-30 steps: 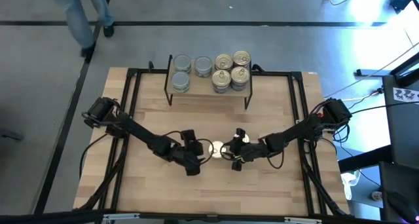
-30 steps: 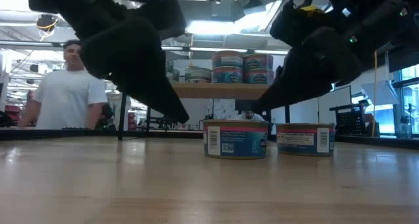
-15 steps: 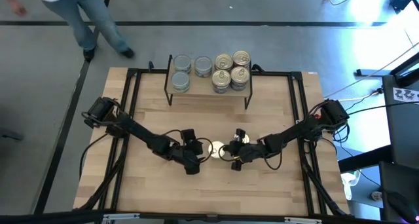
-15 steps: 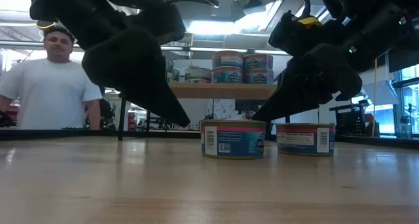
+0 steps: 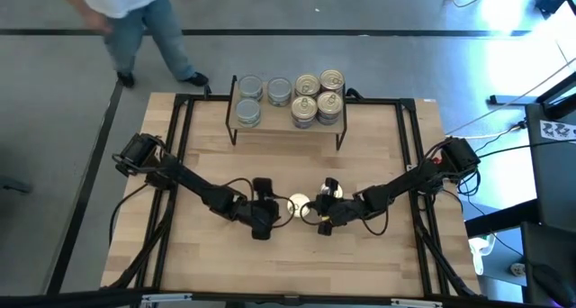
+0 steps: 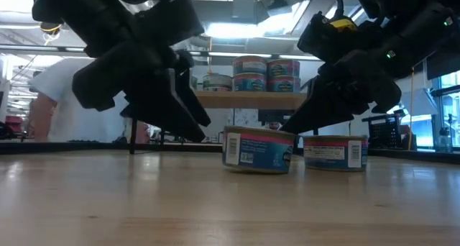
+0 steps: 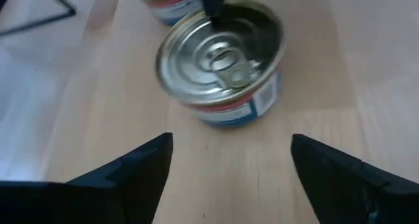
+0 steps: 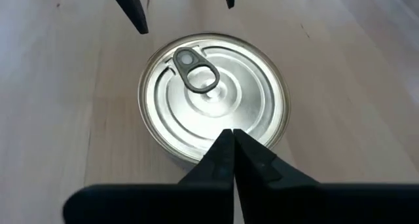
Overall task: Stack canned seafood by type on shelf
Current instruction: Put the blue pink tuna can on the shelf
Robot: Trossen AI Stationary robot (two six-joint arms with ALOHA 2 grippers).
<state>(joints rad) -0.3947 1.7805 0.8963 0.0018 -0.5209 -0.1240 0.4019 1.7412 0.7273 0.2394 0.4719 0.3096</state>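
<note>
High view: the right pincer (image 5: 317,215), snapped fully shut a moment earlier, pressed the pull-ring tin (image 5: 298,205) on the bench (image 5: 378,137) toward the wide-spread left pincer (image 5: 273,209), likely tipping it for pickup, well short of the shelf (image 5: 286,119).

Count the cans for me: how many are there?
9 show from above: three silver-lidded cans on the shelf's left, four gold-lidded cans on its right, two cans on the table. Stacks may hide more beneath.
</note>
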